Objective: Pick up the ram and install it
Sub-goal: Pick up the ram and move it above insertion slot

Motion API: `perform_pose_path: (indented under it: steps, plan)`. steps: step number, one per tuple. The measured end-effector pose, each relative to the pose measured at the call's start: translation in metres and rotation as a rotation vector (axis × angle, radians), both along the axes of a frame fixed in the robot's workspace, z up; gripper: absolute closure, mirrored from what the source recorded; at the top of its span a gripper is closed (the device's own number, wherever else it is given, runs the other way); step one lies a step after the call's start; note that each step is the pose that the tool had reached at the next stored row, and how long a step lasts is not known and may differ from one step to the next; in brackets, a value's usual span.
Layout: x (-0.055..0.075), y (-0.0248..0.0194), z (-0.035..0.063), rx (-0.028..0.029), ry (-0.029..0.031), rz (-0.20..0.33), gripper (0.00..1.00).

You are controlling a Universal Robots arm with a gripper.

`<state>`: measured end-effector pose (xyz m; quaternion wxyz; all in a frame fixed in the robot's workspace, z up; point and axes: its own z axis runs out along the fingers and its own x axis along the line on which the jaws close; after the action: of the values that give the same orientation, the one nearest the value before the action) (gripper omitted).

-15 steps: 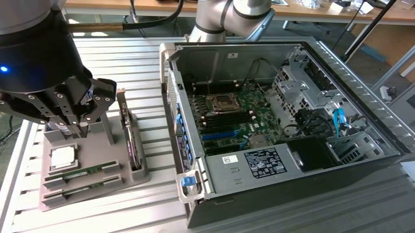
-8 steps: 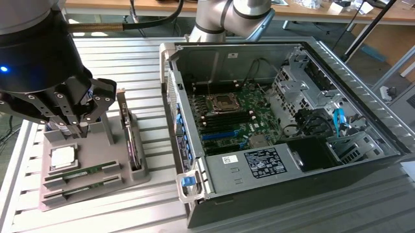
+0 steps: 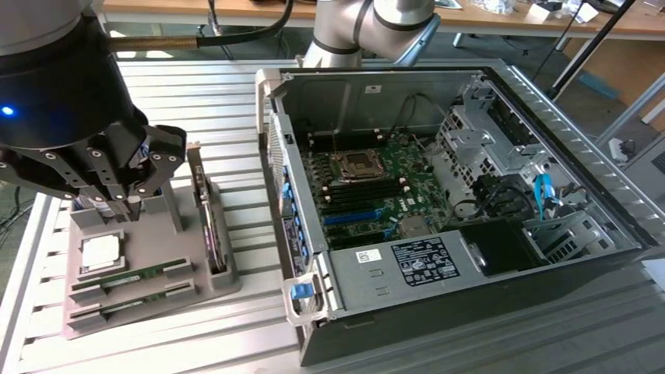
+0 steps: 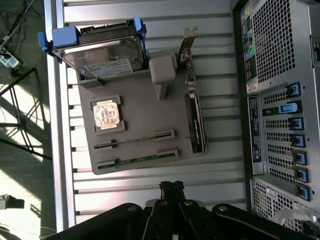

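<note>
Slatted metal table (image 3: 208, 331), grey tray (image 3: 156, 246) holding 2 ram sticks (image 3: 133, 276), gripper (image 3: 112, 209) jaws closed, empty

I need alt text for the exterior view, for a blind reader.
A black end effector hangs above a grey tray holding two ram sticks; an open computer case lies at the exterior view's right.

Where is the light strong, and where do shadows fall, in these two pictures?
Exterior view: daylight brightens the table, the computer case is dimmer inside, and a blue lamp glows above the gripper. Wrist view: sun patches and long shadows lie on the floor, the metal top of the hard drive shines a little, and the gripper is a dark shape.
</note>
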<state>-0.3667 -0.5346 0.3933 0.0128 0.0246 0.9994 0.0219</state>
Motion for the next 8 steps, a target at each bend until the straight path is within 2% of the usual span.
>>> perform_pose_path:
  steps: [1, 8]
  plan:
    - [0.0000, 0.0000, 0.0000, 0.0000, 0.0000, 0.029, 0.89]
    - [0.0000, 0.0000, 0.0000, 0.0000, 0.0000, 0.145, 0.89]
